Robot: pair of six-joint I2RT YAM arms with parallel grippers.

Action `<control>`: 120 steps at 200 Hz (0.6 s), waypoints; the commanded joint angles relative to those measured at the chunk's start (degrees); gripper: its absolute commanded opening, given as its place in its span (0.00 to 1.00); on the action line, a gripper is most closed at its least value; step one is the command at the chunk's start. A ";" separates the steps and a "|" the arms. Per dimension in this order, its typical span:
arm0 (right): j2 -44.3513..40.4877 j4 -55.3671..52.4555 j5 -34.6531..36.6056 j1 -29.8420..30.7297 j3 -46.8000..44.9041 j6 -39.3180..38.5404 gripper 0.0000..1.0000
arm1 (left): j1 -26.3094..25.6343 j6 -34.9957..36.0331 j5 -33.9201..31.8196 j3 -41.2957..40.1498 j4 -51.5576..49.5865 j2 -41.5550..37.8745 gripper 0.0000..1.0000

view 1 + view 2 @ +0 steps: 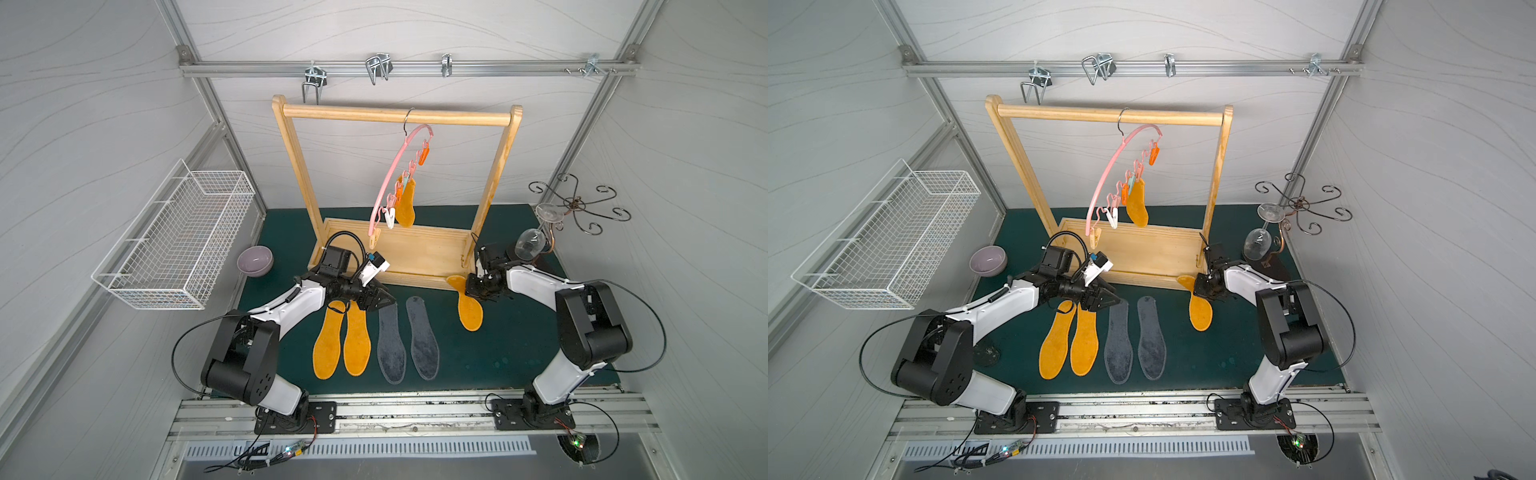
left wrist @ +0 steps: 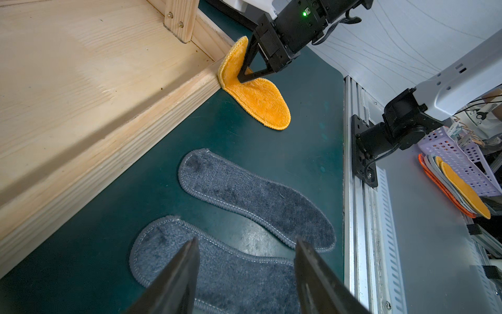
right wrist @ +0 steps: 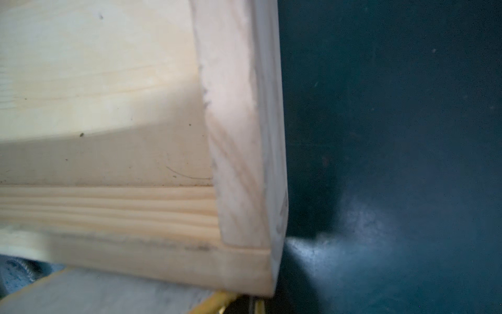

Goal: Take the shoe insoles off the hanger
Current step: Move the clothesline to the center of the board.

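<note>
- In both top views, the pink hanger [image 1: 382,191] hung by its hook from the wooden rack [image 1: 395,114], swung at an angle. One hanging orange insole [image 1: 406,205] was clipped near the hanger's middle.
- Down on the green surface [image 1: 519,340], in front of the rack, lay a pair of orange insoles [image 1: 357,340] and a pair of grey insoles [image 1: 423,340]. All four were flat, side by side in a row.
- The left gripper [image 1: 388,300] hovered over the far ends of that row, between orange and grey, with its jaws apart and nothing in them.
- The right gripper [image 1: 473,291] sat low at the rack's front corner, jaws closed, right on a bent orange insole [image 1: 470,313].
- Over to the left wrist view: the left gripper [image 2: 245,244] stood open above the nearer grey insole, holding nothing.
- Further off, the right gripper [image 2: 243,77] had its closed tips at the crease of the bent orange insole [image 2: 260,100]. One end stood up against the rack's base and the rest lay flat on the surface. Whether fabric was pinched could not be told.
- Right wrist view was blurred. It gave a corner of the rack's base [image 3: 244,163] against the green surface [image 3: 394,136] and a sliver of orange-yellow close by. The gripper itself could not be made out.
</note>
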 commanded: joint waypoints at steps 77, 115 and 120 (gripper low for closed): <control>-17.70 -20.56 7.16 8.54 -4.58 -0.97 0.00 | 0.16 1.28 1.80 -0.31 1.69 -1.18 0.61; -20.78 -23.50 -0.05 8.72 -5.94 -2.37 0.00 | 0.16 0.64 2.62 -0.24 1.97 -0.68 0.61; -20.36 -24.08 -1.14 8.74 -5.74 -2.76 0.00 | 0.16 0.62 2.64 -0.14 1.97 -0.65 0.61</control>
